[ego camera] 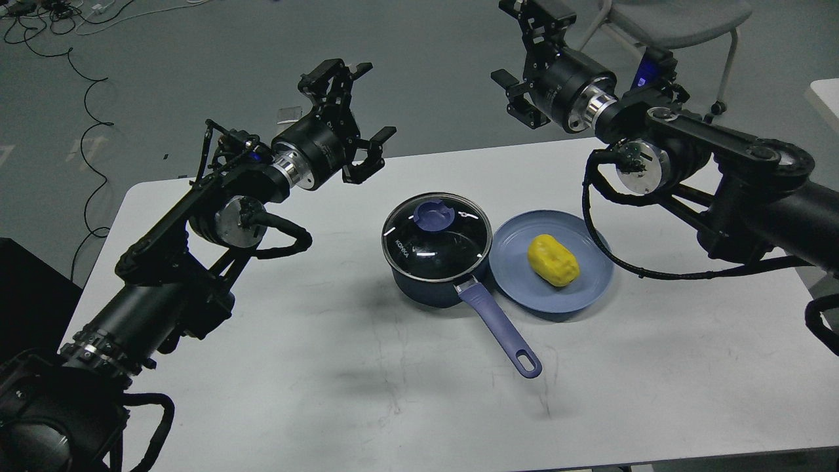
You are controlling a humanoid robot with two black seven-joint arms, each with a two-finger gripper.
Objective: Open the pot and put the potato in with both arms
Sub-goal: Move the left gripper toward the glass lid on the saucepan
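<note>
The pot (426, 288) stands mid-table, a dark navy saucepan whose glass lid (419, 252) with its purple knob (434, 215) is on. Its long purple-blue handle (501, 328) points toward the near right. Just right of it lies the yellow potato (552, 259) on a flat blue plate (518, 278). My left gripper (370, 101) hovers up and to the left of the pot, above the table's far edge, open and empty. High beyond the plate, my right gripper (508, 46) is open too, with nothing in it; its upper finger reaches the frame's top.
The white table (328, 367) ends along its far edge just behind the pot. A grey chair (682, 19) stands at the back right, cables (85, 85) trail on the floor at the back left, and a black box (26, 295) sits beside the table's left edge.
</note>
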